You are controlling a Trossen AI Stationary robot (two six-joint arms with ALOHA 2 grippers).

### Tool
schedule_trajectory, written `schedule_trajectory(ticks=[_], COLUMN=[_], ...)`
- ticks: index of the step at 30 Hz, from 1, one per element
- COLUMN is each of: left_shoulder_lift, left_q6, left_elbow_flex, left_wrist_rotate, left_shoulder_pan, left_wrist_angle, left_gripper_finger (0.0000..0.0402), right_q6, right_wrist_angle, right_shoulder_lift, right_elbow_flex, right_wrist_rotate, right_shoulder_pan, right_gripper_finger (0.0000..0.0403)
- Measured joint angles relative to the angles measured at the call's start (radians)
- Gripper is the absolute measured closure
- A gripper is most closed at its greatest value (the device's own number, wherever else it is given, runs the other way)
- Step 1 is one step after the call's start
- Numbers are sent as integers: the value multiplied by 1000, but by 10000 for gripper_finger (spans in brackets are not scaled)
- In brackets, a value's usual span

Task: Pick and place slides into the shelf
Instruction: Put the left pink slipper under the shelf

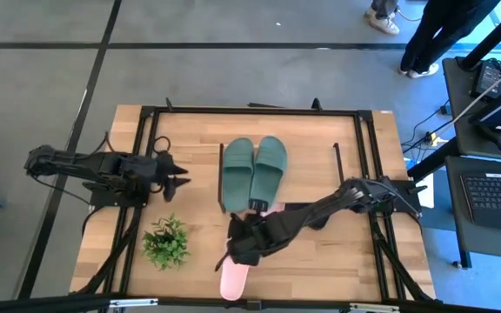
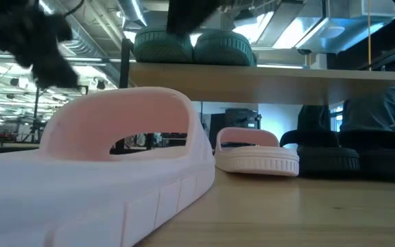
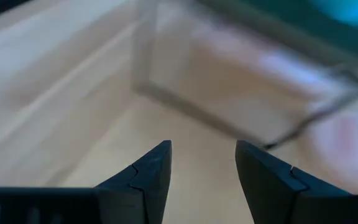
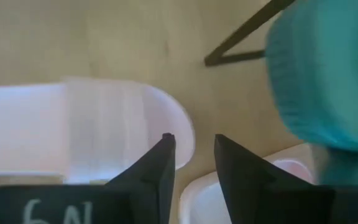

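Observation:
The green slides [image 1: 252,172] lie side by side on the shelf's wooden top board [image 1: 307,174], and their heels [image 2: 194,46] show above the board [image 2: 266,79]. One pink slide [image 1: 233,280] [image 2: 115,171] lies sole down near the table's near edge. The second pink slide [image 2: 256,154] and the black slides [image 2: 328,156] sit under the board. My right gripper [image 1: 231,252] [image 4: 191,152] hovers open over the near pink slide's end [image 4: 104,124], with the other pink slide [image 4: 241,186] beside it. My left gripper [image 1: 179,180] [image 3: 204,162] is open over bare table, left of the shelf.
A small green potted plant [image 1: 165,242] stands near the table's near-left part, close to the right gripper. A black frame [image 1: 250,110] runs around the tabletop. A thin black shelf leg [image 4: 247,31] shows by the green slide [image 4: 328,74]. People's legs and desks with laptops lie beyond the far right.

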Motion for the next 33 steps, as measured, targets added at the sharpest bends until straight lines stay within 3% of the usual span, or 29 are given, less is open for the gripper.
schedule_trajectory(ticks=[6, 13, 17, 24, 29, 33], left_shoulder_lift=[1, 57, 168, 497, 727, 883], left_q6=[165, 304, 306, 352, 351, 267], left_elbow_flex=[0, 1, 48, 257, 471, 634], left_wrist_rotate=[209, 253, 163, 10, 2, 2], left_shoulder_pan=[-108, -310, -423, -578, -656, -718], left_wrist_angle=[442, 860, 886, 881, 796, 705], left_gripper_finger=[231, 231, 231, 231, 231, 231], right_q6=[8, -33, -34, -36, -76, -107], right_wrist_angle=[23, -6, -18, -15, 9, 44], right_shoulder_lift=[-119, -227, -274, -322, -322, -322], right_elbow_flex=[1, 1, 1, 0, 0, -8], right_wrist_rotate=[-13, -32, -141, -183, -311, -330], right_shoulder_pan=[48, 129, 172, 252, 293, 328], right_gripper_finger=[295, 295, 295, 295, 295, 295])
